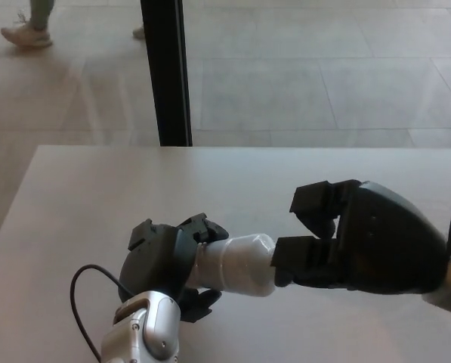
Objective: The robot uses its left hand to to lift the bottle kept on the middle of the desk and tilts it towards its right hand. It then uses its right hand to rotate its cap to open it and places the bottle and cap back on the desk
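Note:
A white bottle (236, 264) is held above the desk (97, 197), lying on its side with its top end pointing to the picture's right. My left hand (168, 261) is shut on its base end, fingers wrapped around the body. My right hand (361, 238) is at the bottle's top end, its lower fingers (301, 257) closed over the place where the cap sits. The cap itself is hidden by those fingers. The upper fingers (316, 203) of the right hand stand a little apart above the bottle.
A black post (167, 72) rises behind the desk's far edge. Beyond lies a tiled floor (323, 68), with a person's feet (29, 32) at the top left. A black cable (85, 283) loops beside my left wrist.

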Robot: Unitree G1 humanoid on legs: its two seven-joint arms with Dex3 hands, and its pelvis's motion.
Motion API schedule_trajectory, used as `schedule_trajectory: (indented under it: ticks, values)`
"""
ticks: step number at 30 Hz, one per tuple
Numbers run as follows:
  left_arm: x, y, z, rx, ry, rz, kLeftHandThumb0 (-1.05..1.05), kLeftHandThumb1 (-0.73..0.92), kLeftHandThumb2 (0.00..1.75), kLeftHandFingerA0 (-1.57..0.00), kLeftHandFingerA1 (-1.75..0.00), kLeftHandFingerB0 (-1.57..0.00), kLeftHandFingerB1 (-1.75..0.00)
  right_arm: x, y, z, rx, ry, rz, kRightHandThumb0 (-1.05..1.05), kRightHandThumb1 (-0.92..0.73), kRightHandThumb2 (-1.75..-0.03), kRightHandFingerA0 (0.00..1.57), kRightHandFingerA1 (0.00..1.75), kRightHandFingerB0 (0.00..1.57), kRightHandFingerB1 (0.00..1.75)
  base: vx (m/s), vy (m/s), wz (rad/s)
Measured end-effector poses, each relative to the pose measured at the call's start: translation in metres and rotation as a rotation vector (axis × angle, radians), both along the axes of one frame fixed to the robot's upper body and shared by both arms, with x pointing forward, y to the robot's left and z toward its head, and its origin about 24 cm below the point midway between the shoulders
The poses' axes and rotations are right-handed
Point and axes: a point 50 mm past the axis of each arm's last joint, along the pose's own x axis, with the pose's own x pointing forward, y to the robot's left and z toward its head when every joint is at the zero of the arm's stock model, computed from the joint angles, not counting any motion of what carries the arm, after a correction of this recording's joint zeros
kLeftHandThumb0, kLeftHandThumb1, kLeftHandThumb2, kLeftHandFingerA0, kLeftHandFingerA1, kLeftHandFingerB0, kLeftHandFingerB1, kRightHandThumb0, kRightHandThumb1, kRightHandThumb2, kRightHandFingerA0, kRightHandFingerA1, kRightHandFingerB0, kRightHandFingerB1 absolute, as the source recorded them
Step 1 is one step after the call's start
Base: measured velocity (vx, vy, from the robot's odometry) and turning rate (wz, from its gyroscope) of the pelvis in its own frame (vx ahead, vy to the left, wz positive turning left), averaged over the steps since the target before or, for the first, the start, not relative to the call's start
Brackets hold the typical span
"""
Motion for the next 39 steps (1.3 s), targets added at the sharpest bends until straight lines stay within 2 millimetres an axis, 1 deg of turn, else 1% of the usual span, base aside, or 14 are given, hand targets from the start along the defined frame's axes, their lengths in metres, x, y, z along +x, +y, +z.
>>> schedule_trajectory:
  ticks: [6,7,10,14,15,18,20,22,25,31,32,36,37,39]
  values:
    - [0.0,0.0,0.0,-0.006,0.001,0.005,0.03,0.73,0.8,-0.76,-1.65,-0.75,-1.1,-0.002,-0.012,-0.001,0.032,0.018,-0.046,-0.31,-0.59,-0.69,0.9,1.71,0.83,0.93,0.0,0.0,0.0]
    - [0.0,0.0,0.0,-0.008,0.001,0.006,0.03,0.73,0.8,-0.78,-1.22,-0.68,-0.76,-0.002,-0.013,-0.002,0.039,0.028,-0.058,-0.3,-0.63,-0.69,0.92,1.71,0.71,0.81,0.0,0.0,0.0]
    - [0.0,-0.001,0.0,-0.012,0.002,0.005,0.02,0.74,0.74,-0.75,-1.08,-0.61,-0.67,-0.003,-0.018,-0.003,0.059,0.054,-0.095,-0.51,-0.69,-0.68,0.87,1.65,0.59,0.6,0.0,0.0,0.0]
    - [0.0,-0.002,0.0,-0.017,0.003,0.003,0.03,0.72,0.79,-0.74,-1.6,-0.74,-0.97,-0.007,-0.02,-0.004,0.093,0.082,-0.141,-0.64,-0.65,-0.65,0.92,1.54,0.46,0.46,0.0,0.0,0.0]
    - [0.0,-0.002,0.0,-0.019,0.003,0.003,0.03,0.72,0.79,-0.73,-1.6,-0.77,-1.01,-0.009,-0.02,-0.005,0.101,0.09,-0.153,-0.62,-0.52,-0.96,1.14,1.36,0.42,0.59,0.0,0.0,0.0]
    - [0.0,-0.003,0.0,-0.022,0.003,0.002,0.01,0.75,0.73,-0.81,-1.46,-0.75,-0.94,-0.013,-0.018,-0.01,0.123,0.122,-0.183,-0.61,-0.6,-0.63,0.88,1.59,0.41,0.43,0.0,0.0,0.0]
    - [0.0,-0.004,0.0,-0.024,0.003,0.001,0.0,0.77,0.71,-0.8,-1.54,-0.75,-1.04,-0.016,-0.016,-0.015,0.139,0.149,-0.201,-0.72,-0.53,-0.91,1.07,1.41,0.36,0.54,0.0,0.0,0.0]
    - [0.0,-0.004,0.0,-0.025,0.003,0.001,0.02,0.73,0.78,-0.72,-1.53,-0.74,-1.01,-0.019,-0.014,-0.02,0.158,0.18,-0.22,-0.66,-0.6,-0.64,0.85,1.56,0.36,0.42,0.0,0.0,0.0]
    - [0.0,-0.004,0.0,-0.026,0.004,0.0,0.02,0.74,0.78,-0.72,-1.62,-0.73,-1.04,-0.022,-0.011,-0.026,0.184,0.223,-0.251,-0.78,-0.54,-0.91,0.96,1.38,0.28,0.5,0.0,0.0,0.0]
    - [0.0,-0.004,0.0,-0.027,0.004,0.0,0.02,0.7,0.77,-0.72,-1.03,-0.61,-0.69,-0.027,-0.008,-0.039,0.223,0.304,-0.322,-0.78,-0.52,-0.87,0.97,1.39,0.27,0.49,0.0,0.0,0.0]
    - [0.0,-0.004,0.0,-0.027,0.004,0.0,0.02,0.71,0.78,-0.74,-1.42,-0.69,-0.82,-0.028,-0.008,-0.041,0.226,0.313,-0.332,-0.76,-0.52,-0.89,0.97,1.35,0.26,0.49,0.0,0.0,0.0]
    - [-0.001,-0.004,0.0,-0.027,0.005,0.0,0.02,0.7,0.77,-0.78,-1.4,-0.72,-0.8,-0.029,-0.007,-0.05,0.247,0.372,-0.395,-0.74,-0.51,-0.89,0.96,1.3,0.24,0.48,0.0,0.0,0.0]
    - [-0.001,-0.004,0.0,-0.027,0.005,0.001,0.03,0.71,0.76,-0.8,-1.26,-0.68,-0.74,-0.028,-0.007,-0.051,0.255,0.383,-0.41,-0.65,-0.62,-0.63,0.91,1.49,0.32,0.4,0.0,0.0,0.0]
    - [-0.001,-0.004,0.0,-0.027,0.005,0.001,0.03,0.72,0.78,-0.73,-1.52,-0.73,-0.92,-0.028,-0.009,-0.053,0.266,0.401,-0.439,-0.67,-0.61,-0.63,0.93,1.47,0.33,0.4,0.0,0.0,0.0]
